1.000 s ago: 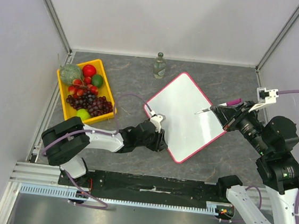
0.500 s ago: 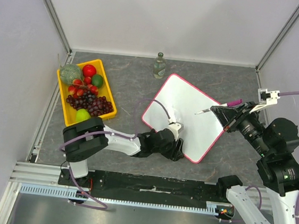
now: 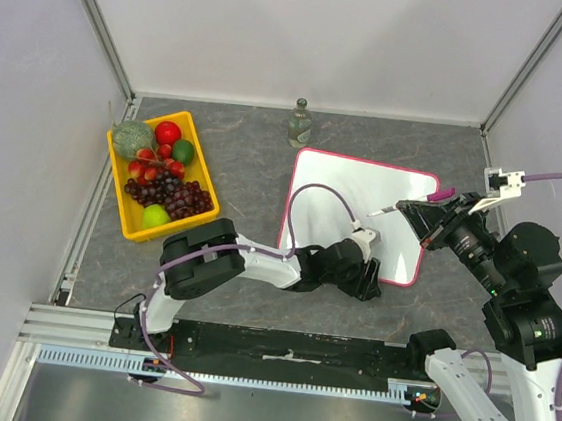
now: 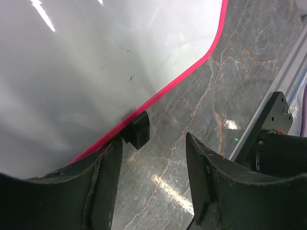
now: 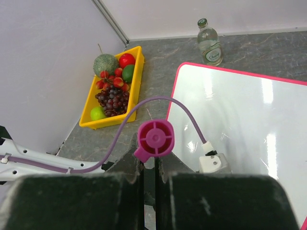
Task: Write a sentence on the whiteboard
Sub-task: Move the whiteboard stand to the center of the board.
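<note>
Over on the left side of the table (image 3: 252, 152) there's a yellow tray (image 3: 118, 185) packed with fruit. There's a netted green melon (image 3: 133, 138) at the far end with a round red fruit (image 3: 168, 132) beside it, then a dark green round fruit (image 3: 183, 151). After that come some small red fruits (image 3: 150, 167) and a pile of dark grapes (image 3: 174, 197), with a pale green apple (image 3: 156, 214) at the near end. Moving right, a small glass bottle (image 3: 299, 124) stands upright near the back wall, just beyond the far left corner of the whiteboard (image 3: 365, 179). The whiteboard lies flat on the table right of centre, long edges running side to side, pink rim all round, and its face is plain white with some glare. A purple cable (image 3: 314, 187) from the left arm loops over its near left part. The left fingers (image 3: 366, 280) are down at the board's near edge, spread partway apart with nothing clamped between them. In the wrist view the rim runs in toward one finger and a little black clip (image 4: 136, 129) on that rim sits just ahead of the gap. I honestly can't tell if that finger touches the board. Further right, the right fingers (image 3: 424, 216) are closed tight on a pink-magenta marker (image 5: 154, 138). It's angled with its tip over the right part of the board, but I can't tell if the tip is touching.
</note>
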